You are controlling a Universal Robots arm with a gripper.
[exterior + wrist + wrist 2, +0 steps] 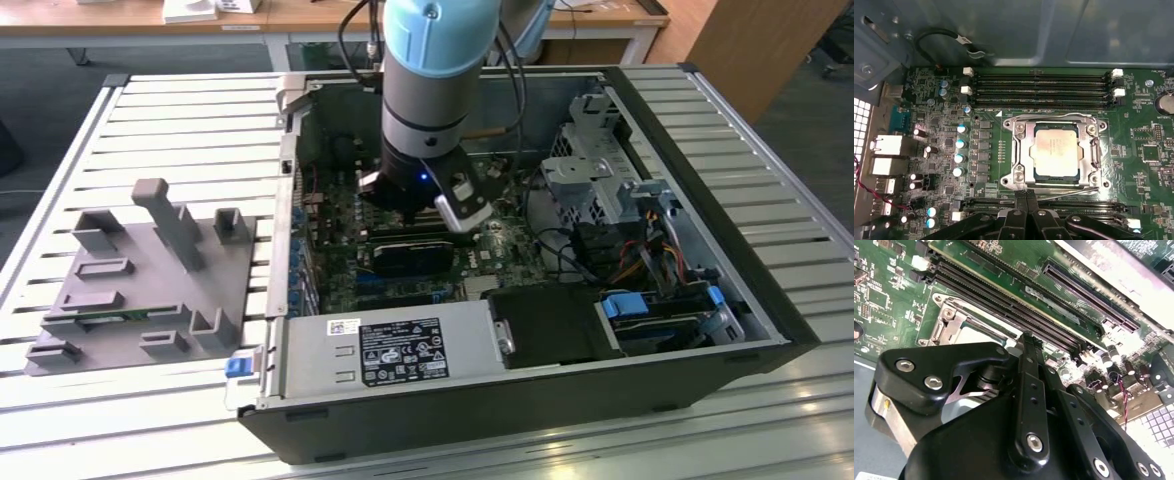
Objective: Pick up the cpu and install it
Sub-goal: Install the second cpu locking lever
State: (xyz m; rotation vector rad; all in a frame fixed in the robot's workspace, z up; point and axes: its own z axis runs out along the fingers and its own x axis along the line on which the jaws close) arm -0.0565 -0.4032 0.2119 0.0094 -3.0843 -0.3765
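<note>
Computer case (747,330) lying open on a slatted metal table (174,130), seen from above in the exterior view. Robot arm (427,90) reaching straight down into the case, its gripper (447,215) low over the green motherboard (334,270).

Cpu (1056,150) seated flat inside the silver socket frame (1021,150) on the motherboard, shiny metal top facing up, clear in the first wrist view. Rows of long black memory slots (1044,87) just beside the socket on one side, another pair of slots on the opposite side, near the gripper's fingers (1026,210). Fingers pressed together, tips meeting at the socket's edge, gripping nothing. Cpu apart from the fingertips, not touched.

In the second wrist view, black gripper linkage (1029,405) up close, narrow closed tip ending just above the socket frame (951,322), part of the pale chip surface visible behind it.

Elsewhere in the exterior view: grey power supply box (387,350) with a white label at the case's near edge, grey moulded fixture (147,270) on the table toward the exterior view's left, drive bays and bundled cables (654,250) toward the exterior view's right.
</note>
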